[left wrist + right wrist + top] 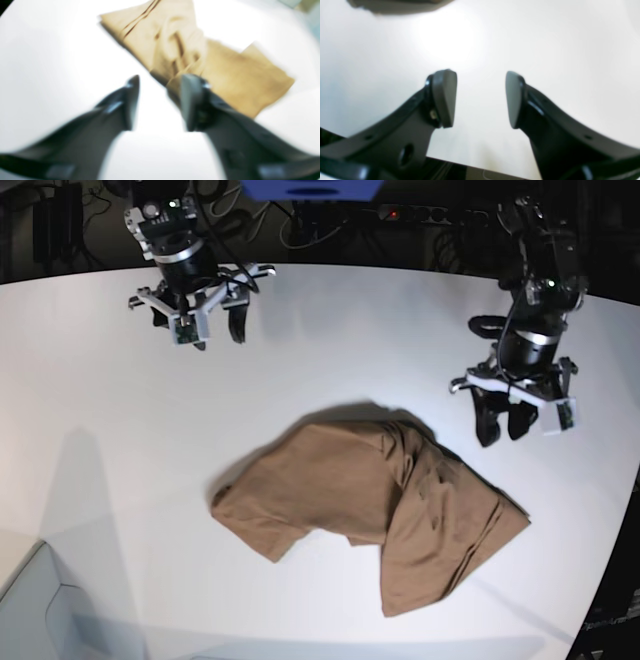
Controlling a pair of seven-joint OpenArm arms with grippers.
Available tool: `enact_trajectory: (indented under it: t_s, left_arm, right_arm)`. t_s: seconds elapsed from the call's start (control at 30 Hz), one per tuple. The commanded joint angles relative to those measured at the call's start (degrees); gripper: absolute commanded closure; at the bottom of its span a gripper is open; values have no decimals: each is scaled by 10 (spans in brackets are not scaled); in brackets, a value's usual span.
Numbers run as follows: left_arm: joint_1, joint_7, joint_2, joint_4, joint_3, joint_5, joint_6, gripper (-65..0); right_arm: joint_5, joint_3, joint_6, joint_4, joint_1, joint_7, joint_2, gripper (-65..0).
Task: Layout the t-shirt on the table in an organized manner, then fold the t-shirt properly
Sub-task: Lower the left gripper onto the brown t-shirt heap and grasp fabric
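Base view: both end effectors [503, 422] [212, 328] parted, empty.

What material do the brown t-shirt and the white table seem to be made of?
The crumpled tan-brown t-shirt looks like soft matte cotton knit: it lies in loose folds and wrinkles. The large white table seems a hard, smooth laminate or painted board, since it shows light glare; its exact material is unclear.
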Motion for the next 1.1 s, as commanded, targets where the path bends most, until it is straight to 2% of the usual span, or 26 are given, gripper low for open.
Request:
enact_trajectory:
  t_s: [0.0, 0.03, 0.07, 0.23, 0.47, 0.57, 0.8, 1.07]
  left_arm:
    - [-23, -8, 0, 7, 0, 0, -1, -360]
    - [-48, 1, 2, 6, 6, 3, -1, -393]
    - [-72, 10, 2, 5, 20, 4, -1, -398]
    - [-186, 54, 1, -60, 79, 7, 4, -348]
    - [-310, 74, 31, -249, 139, 123, 4, -337]
    - [-354, 74, 51, -321, 171, 143, 4, -337]
    - [-414, 70, 88, -454, 193, 221, 4, -337]
    - [-422, 70, 106, -478, 189, 314, 4, -337]
  right_arm:
    - [0, -1, 1, 10, -4, 13, 1, -325]
    - [0, -1, 1, 10, -5, 13, 1, -325]
    - [0, -1, 1, 10, -6, 13, 1, -325]
    - [0, -1, 1, 9, -9, 11, 1, -325]
    - [0, 1, 1, 9, -16, 11, 0, -325]
    - [0, 1, 1, 9, -15, 11, 0, -325]
    - [0, 1, 1, 9, -14, 11, 0, -325]
    - [0, 1, 1, 9, -10, 11, 0, -325]
